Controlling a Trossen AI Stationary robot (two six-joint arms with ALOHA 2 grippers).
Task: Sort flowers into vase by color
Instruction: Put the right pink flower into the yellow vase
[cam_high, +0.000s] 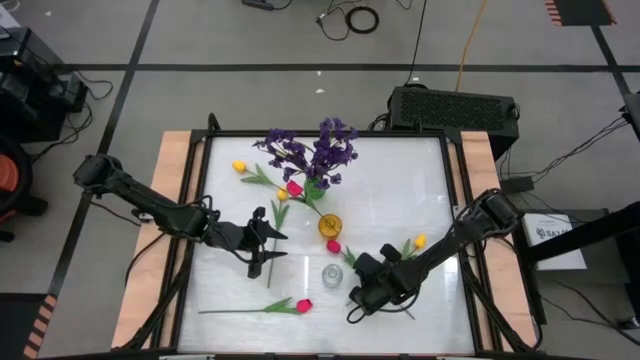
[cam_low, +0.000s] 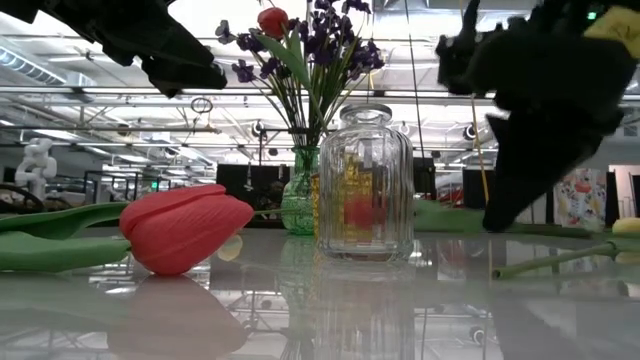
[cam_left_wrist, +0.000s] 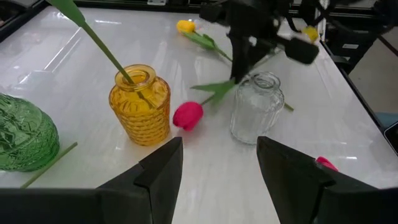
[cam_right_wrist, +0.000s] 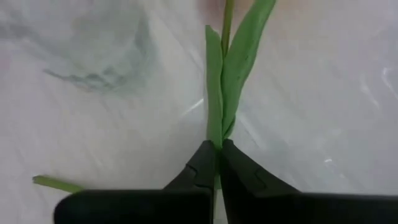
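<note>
Two fingers of the right pincer (cam_right_wrist: 217, 163) are closed on a green stem (cam_right_wrist: 214, 118) lying flat near the tabletop's front edge, beside the clear vase (cam_high: 331, 276). The stem runs straight ahead of the pincer. The left pincer (cam_high: 262, 240) waits half open near the left edge, farther away.

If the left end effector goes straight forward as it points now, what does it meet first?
Probably the pink-red tulip head lying between the ribbed amber glass vase and the clear ribbed glass jar; depth is uncertain. The left end effector is open.

Purple sprigs (cam_high: 318, 152) fill a ribbed green vase (cam_left_wrist: 25, 138). The amber vase (cam_left_wrist: 140, 111) has a woven pattern. The clear jar (cam_left_wrist: 256, 107) is ribbed. A pink-red tulip (cam_low: 185, 228) has green leaves.
</note>
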